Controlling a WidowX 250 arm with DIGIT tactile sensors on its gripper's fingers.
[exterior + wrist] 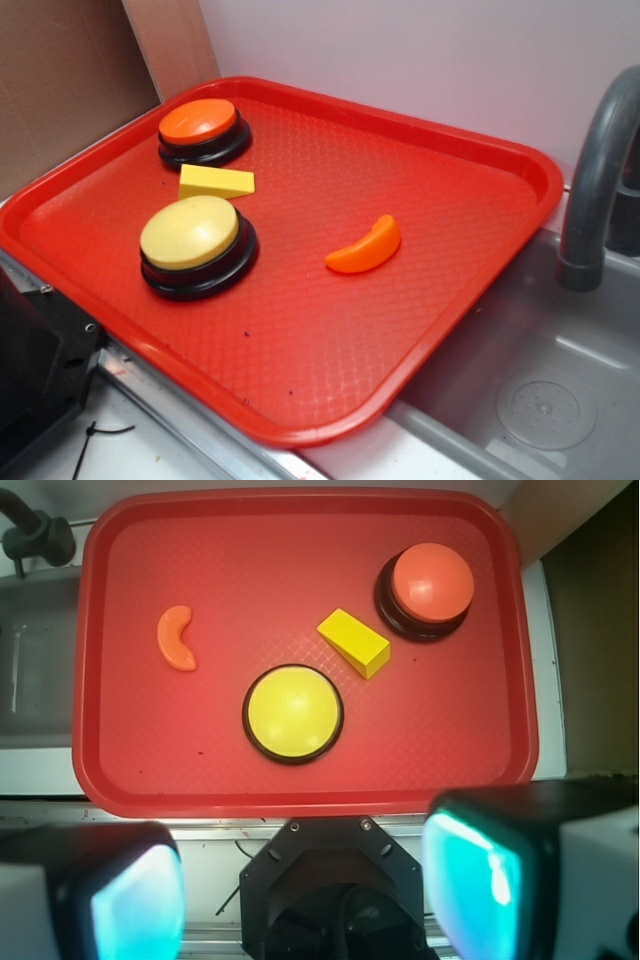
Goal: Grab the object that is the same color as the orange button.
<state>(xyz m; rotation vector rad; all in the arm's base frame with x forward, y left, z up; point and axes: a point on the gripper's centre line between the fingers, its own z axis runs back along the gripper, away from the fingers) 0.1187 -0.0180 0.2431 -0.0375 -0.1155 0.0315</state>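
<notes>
Orange crescent (177, 638) lies alone on the red tray (300, 540), well apart from the orange button (432, 583); the gripper (300, 880), spread wide and empty, is best centred across its narrow width.

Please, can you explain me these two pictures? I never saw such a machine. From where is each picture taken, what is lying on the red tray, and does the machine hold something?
It is a small robot arm that ends in a pincer for picking things up. One picture comes from a camera at the side, looking down at the red tray beside a grey sink. The other comes from a camera on the arm's wrist, looking straight down; the blurred blocks with glowing teal faces at the bottom are the pincer's two fingers, wide apart and holding nothing.

On the tray lie four things, none touching: an orange button, a bigger yellow button, a yellow wedge between them, and an orange crescent off by itself. The crescent matches the orange button's color, so it is the thing to grab.
</notes>
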